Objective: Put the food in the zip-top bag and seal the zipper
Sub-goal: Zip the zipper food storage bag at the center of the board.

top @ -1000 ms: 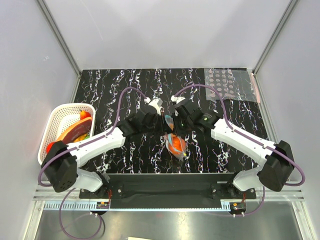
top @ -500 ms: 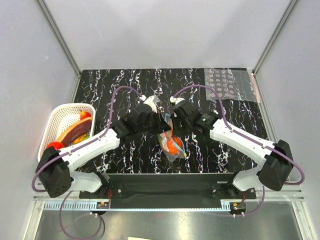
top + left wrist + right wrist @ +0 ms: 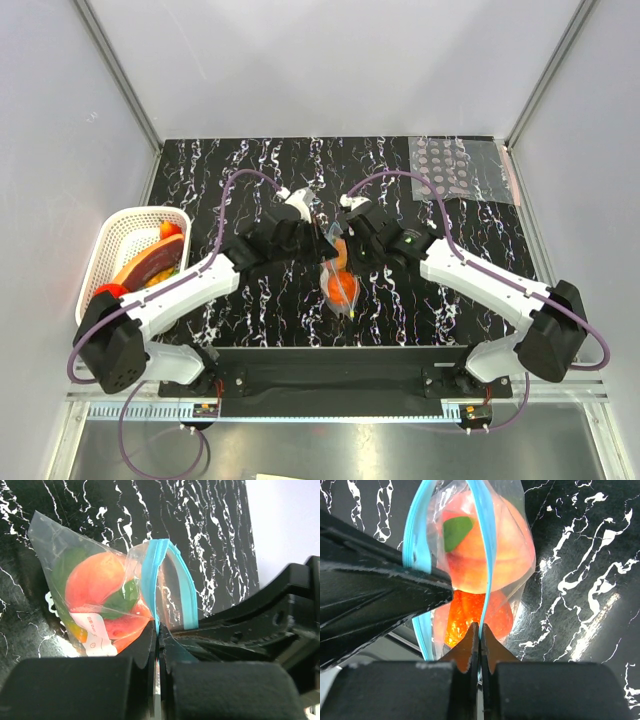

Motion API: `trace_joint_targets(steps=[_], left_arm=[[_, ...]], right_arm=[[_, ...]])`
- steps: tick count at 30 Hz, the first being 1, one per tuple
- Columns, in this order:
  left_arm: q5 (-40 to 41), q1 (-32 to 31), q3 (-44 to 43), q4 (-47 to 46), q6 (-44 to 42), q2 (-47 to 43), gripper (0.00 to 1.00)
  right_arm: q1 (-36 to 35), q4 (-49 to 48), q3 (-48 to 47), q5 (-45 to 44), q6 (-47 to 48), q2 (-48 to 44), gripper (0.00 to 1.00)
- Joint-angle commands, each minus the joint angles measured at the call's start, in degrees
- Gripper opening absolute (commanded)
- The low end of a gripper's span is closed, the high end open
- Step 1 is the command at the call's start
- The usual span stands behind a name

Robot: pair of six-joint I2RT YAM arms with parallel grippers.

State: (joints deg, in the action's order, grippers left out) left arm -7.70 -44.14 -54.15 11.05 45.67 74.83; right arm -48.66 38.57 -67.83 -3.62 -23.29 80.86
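left hand (image 3: 157, 636), right hand (image 3: 480, 631) tight on the zipper (image 3: 149, 575) — basket (image 3: 106, 240) left, dotted sheet (image 3: 460, 168) far-right

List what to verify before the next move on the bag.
1. Grip of left gripper on zipper: ok, shut on it.
2. Grip of right gripper on zipper: ok, shut on it.
3. fruit inside bag: ok.
4. All three pieces in: cannot tell.
5. Zipper sealed: not ok, its two sides gape apart.
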Motion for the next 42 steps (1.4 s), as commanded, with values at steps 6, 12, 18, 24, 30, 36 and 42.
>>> trace_joint_targets(steps=[6,12,18,24,30,36,42], left_arm=[[-5.03,0.19,-0.70,-8.04,2.57,3.13,0.00],[-5.04,0.11,1.07,-8.60,2.77,3.57,0.00],[-3.55,0.28,0.80,-6.48,1.00,3.48,0.00],[-4.16,0.28,-0.43,-5.51,-0.23,4.71,0.00],[-5.04,1.07,-1.31,-4.72,-0.84,6.03,0.00],[-5.74,1.42,-1.75,-5.60,0.47,6.30,0.00],[-6.18,1.34,-3.41,-5.69,2.66,7.52,0.00]], right_arm=[[-0.64,-5.34,-1.34,5.27,-2.02,0.79,0.00],[-0.64,-4.56,-0.99,3.88,-1.32,0.44,0.06],[-0.64,-3.85,0.68,2.48,-1.67,-1.58,0.27],[-0.12,-3.93,1.83,2.56,-3.34,-3.07,0.44],[-0.20,-7.18,4.46,3.44,-3.08,-4.13,0.57],[-0.11,-6.05,3.76,3.01,-2.90,-1.41,0.60],[-0.38,-7.37,4.82,1.60,-3.25,-2.29,0.58]])
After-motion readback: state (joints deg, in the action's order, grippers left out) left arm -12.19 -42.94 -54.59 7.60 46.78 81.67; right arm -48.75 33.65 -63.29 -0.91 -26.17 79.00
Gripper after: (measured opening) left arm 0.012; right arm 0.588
